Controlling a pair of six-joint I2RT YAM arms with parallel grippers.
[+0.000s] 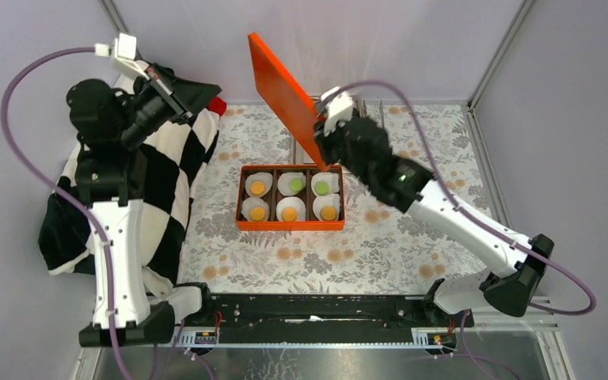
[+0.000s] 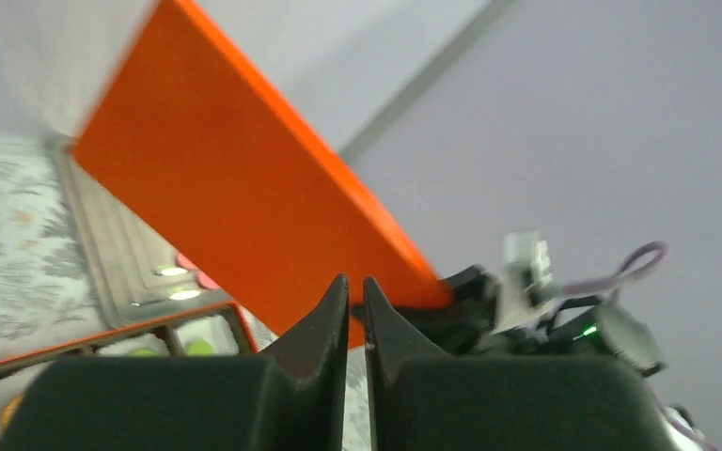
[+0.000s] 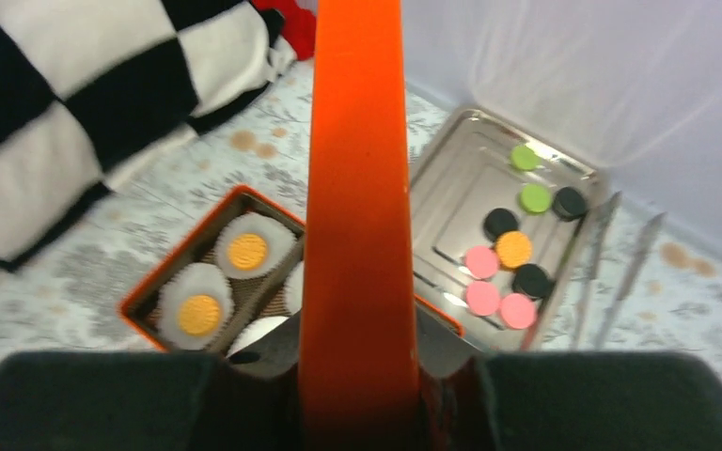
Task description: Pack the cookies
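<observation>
right gripper (image 3: pixel 357 376): clamped on the lower edge of the orange lid (image 1: pixel 281 87), which leans above the far right corner of the box (image 1: pixel 289 226).
left gripper (image 2: pixel 355 282): fingers drawn almost together with nothing between them, raised over the checkered cloth (image 1: pixel 166 182) at the left edge of the table (image 1: pixel 364 253).
cookies (image 1: pixel 290 214): six lie in white liners (image 1: pixel 279 208), two per compartment, in the box at mid-table.
loose cookies (image 3: pixel 513 249): green, black, pink and orange, on the metal tray (image 3: pixel 451 188) toward the table's far edge, tongs (image 3: pixel 611 263) just beside it.
lid risk: pinched at one edge only, so it may swing or slip in the jaws as it tips flat.
seating risk: a skewed descent could catch the box wall (or crush a liner rim) and shove the box.
packing risk: closing now would probably leave the tray's cookies out.
cloth risk: the left arm hangs close above the cloth, so a low sweep could drag it toward the box.
</observation>
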